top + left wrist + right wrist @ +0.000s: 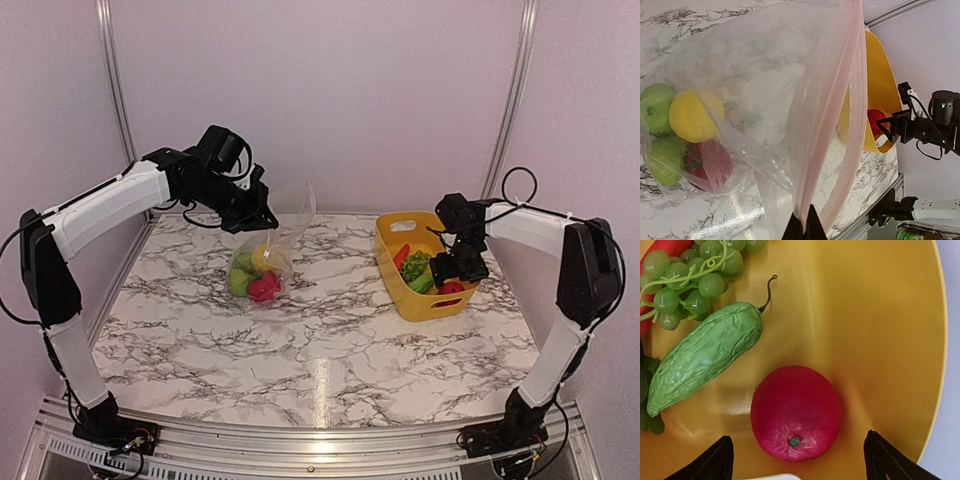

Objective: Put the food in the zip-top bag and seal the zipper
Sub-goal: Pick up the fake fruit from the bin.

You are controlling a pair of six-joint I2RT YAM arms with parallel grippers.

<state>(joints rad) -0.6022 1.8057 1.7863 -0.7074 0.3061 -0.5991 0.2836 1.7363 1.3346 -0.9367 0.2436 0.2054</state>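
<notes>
left gripper (258, 215): pinched shut on the mouth edge of the zip-top bag (270, 250), so that edge is held up off the marble table (330, 350)

zip-top bag: hung from that pinch, with its bottom end resting on the table left of centre, just under and in front of the left gripper

zipper (832, 100): a pinkish strip, seen running straight up from the closed fingertips in the left wrist view

food in bag: two green fruits (657, 130), a yellow one (692, 115) and a red one (707, 162) are bunched at the bag's low end, away from the pinched edge

right gripper (455, 272): spread wide open and held low inside the yellow basket (400, 290) at the table's right side

red round fruit (796, 412): sat right between the open fingers; contact can't be told

also in basket: a green cucumber (705, 357), green grapes (695, 275) and a long red-orange piece (670, 247), all off to one side of the gripper
</notes>
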